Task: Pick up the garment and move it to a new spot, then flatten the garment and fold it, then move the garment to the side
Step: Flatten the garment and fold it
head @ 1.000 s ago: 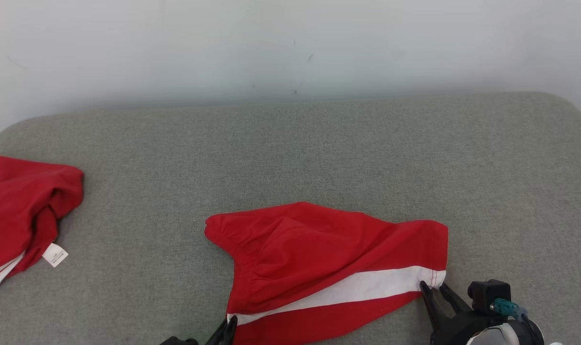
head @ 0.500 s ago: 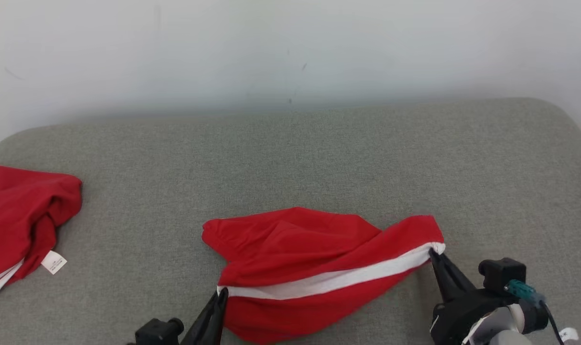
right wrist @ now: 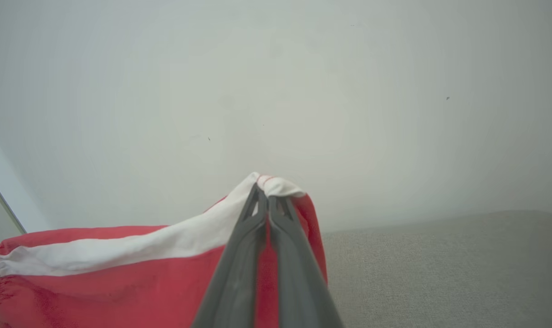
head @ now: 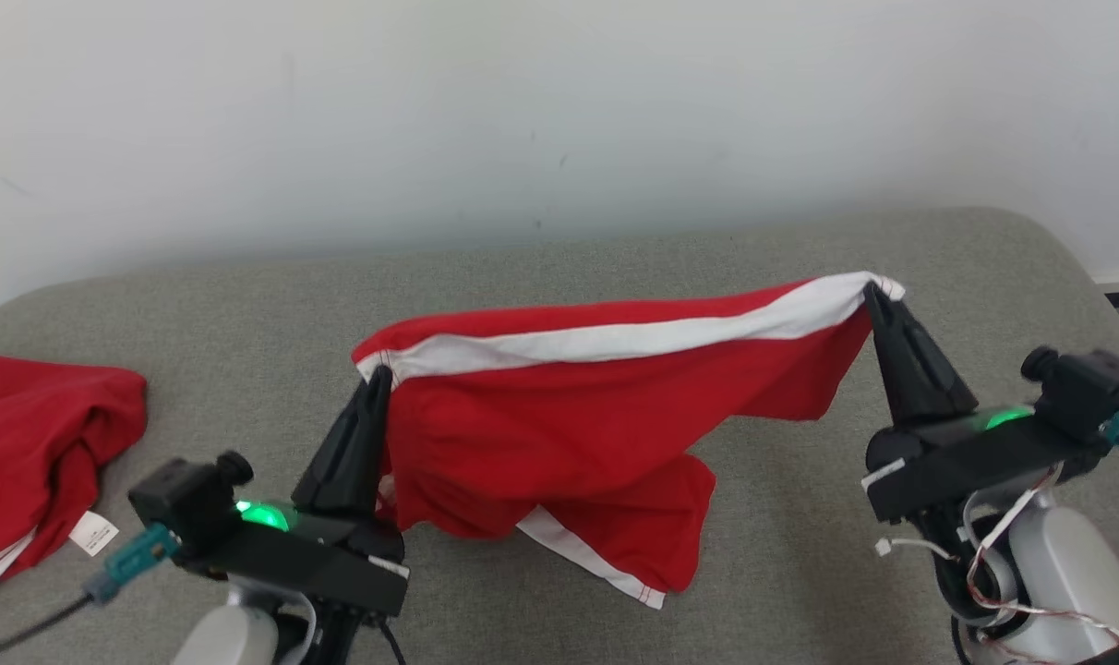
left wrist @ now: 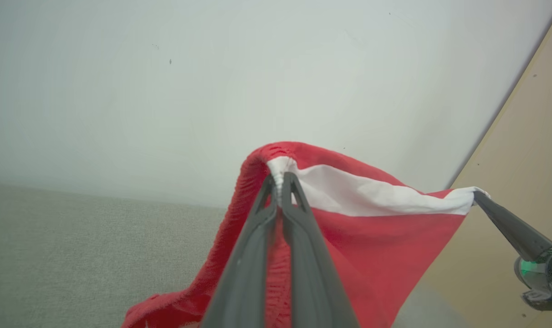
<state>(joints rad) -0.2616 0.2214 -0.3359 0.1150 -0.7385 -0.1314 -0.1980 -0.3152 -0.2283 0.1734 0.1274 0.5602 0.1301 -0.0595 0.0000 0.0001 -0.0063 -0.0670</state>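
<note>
Two grippers up, one cloth strung between.

Backdrop: plain white wall (head: 559,111), a few faint specks.

Below it: broad grey woven-fabric padded surface (head: 246,305) with rounded corners, spanning the head view.

Task item: red fabric garment (head: 569,406) with white side stripe (head: 615,340).
- Hangs lifted over the middle of the grey surface.
- Striped edge uppermost, drawn into a nearly straight line from one gripper to the other, a little higher at the right end.
- Sags beneath in loose folds. Lowest flap, white-trimmed, drops toward the surface; contact there not discernible.

Far left, well apart from the lifted piece: second crumpled red garment (head: 42,434), lying on the surface and cut by the frame edge.

At the left gripper (head: 378,374):
- Long dark fingers pressed together, pinching the left end of the striped edge.
- Same pinch plain in the left wrist view, red cloth bunched over the tips.

At the right gripper (head: 872,291):
- Fingers clamped tight on the right end of the stripe, white corner folded over the tips.
- Same in the right wrist view.

Small items:
- teal plug (head: 135,559) on a dark cable at the left wrist
- white sewn label (head: 91,533) with dark print on the second garment, near its lower edge
- green indicator light (head: 262,514) lit on the left gripper body, another on the right
</note>
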